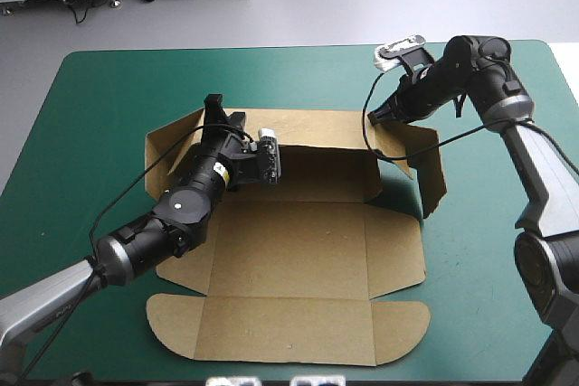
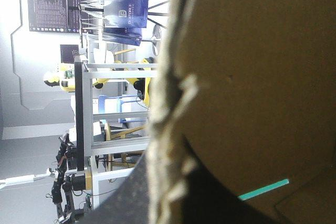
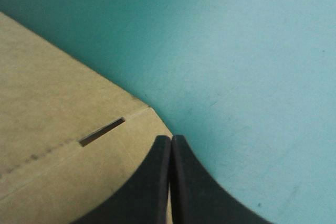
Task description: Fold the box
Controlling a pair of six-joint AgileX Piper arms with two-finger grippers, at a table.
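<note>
Mostly flat: box [image 1: 289,250] lay mid table [image 1: 99,88], back wall [image 1: 317,130] and right flap [image 1: 432,169] raised. Left pincer [image 1: 215,119] gripped the wall's left end; right pincer [image 3: 171,139], clenched empty, touched the flap's corner. Wall-raising step, I'd say. Next probably needs the flap tucked inward.

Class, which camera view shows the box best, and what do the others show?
The high view: the whole box shows, mostly flat, its far wall raised. The left wrist view shows a close board edge and the room beyond; the right wrist view, one corner with a slot.
</note>
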